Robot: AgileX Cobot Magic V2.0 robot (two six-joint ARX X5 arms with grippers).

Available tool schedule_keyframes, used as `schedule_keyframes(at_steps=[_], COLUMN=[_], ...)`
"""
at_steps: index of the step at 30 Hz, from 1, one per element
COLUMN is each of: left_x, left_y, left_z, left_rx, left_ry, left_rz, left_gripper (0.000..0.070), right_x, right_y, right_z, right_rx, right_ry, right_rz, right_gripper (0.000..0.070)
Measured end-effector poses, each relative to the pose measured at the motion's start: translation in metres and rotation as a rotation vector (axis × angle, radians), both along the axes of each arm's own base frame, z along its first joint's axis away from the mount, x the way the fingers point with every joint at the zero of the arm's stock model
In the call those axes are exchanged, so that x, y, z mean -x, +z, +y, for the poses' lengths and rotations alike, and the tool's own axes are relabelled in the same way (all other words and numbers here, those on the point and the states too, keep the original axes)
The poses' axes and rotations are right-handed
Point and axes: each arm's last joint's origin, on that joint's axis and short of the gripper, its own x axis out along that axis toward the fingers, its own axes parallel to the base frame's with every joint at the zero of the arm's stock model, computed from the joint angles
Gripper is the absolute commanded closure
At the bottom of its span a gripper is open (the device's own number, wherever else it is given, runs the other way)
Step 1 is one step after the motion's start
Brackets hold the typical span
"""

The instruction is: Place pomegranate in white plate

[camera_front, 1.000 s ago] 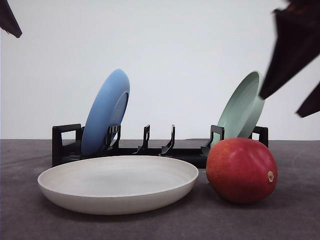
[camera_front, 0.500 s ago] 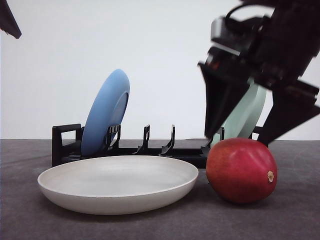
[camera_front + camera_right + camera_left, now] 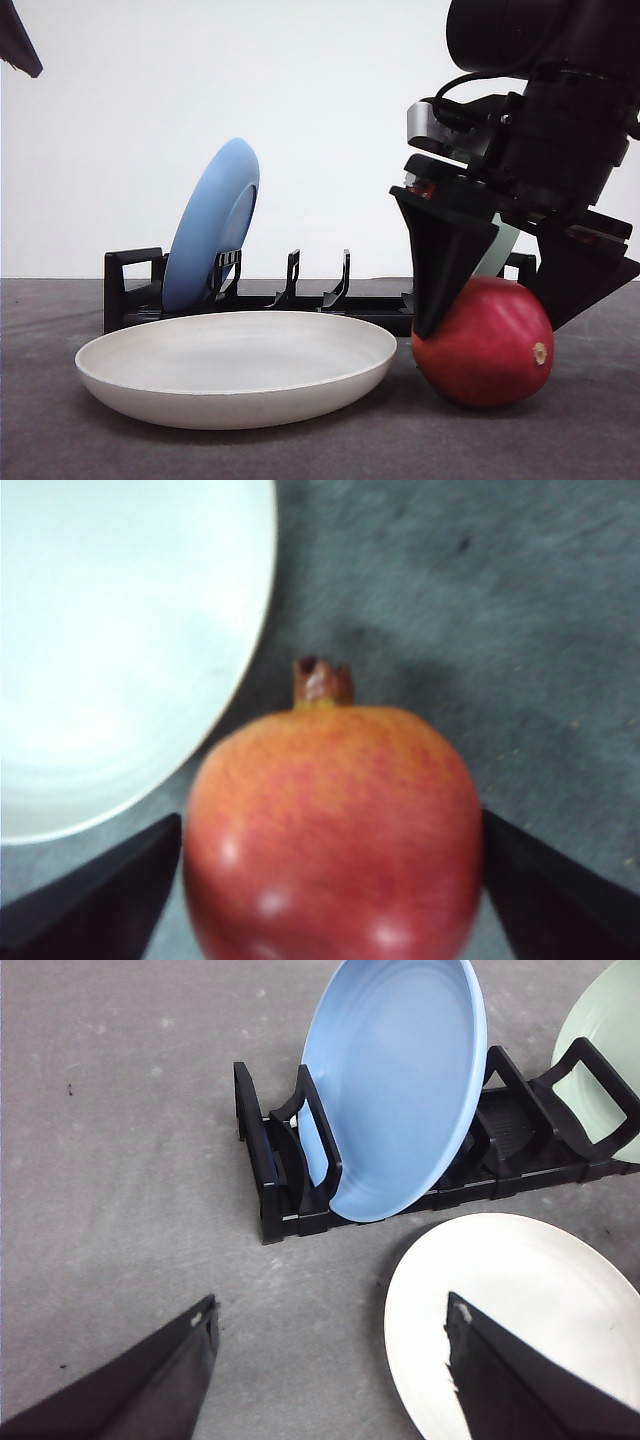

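Observation:
The pomegranate is red and rests on the grey table just right of the white plate. My right gripper has come down over it and is open, one black finger on each side of the fruit. From the right wrist, the pomegranate sits between the fingers, its crown pointing away and the white plate beside it. My left gripper hangs open above the table with nothing in it, near the white plate.
A black dish rack stands behind the plate. It holds a blue plate upright and a pale green plate, mostly hidden behind the right gripper. The left wrist view shows the rack, blue plate and green plate.
My right gripper has dropped from the upper right and now straddles the pomegranate, still open. The fruit, the plates and the left arm have not moved.

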Motion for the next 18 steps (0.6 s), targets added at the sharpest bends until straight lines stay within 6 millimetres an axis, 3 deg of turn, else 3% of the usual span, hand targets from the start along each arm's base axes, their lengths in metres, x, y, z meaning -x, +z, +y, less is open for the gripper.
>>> schedule_keyframes(at_steps=[5, 9, 13, 18], left_x=[0.000, 0.000, 0.000, 0.000], left_y=[0.000, 0.000, 0.000, 0.000], left_z=[0.000, 0.000, 0.000, 0.000], left_rx=[0.000, 0.000, 0.000, 0.000], left_ry=[0.000, 0.000, 0.000, 0.000], left_rz=[0.000, 0.000, 0.000, 0.000], left_gripper=[0.0271, 0.0271, 0.0271, 0.0271], right_x=[0.001, -0.003, -0.010, -0.023], right_y=[0.006, 0.023, 0.040, 0.038], right_z=[-0.001, 0.005, 0.020, 0.051], right_rx=[0.028, 0.018, 0.011, 0.031], right_ry=[0.003, 0.027, 0.083, 0.166], right_rz=[0.040, 0.015, -0.016, -0.010], right_gripper=[0.0175, 0.0175, 0.0175, 0.0175])
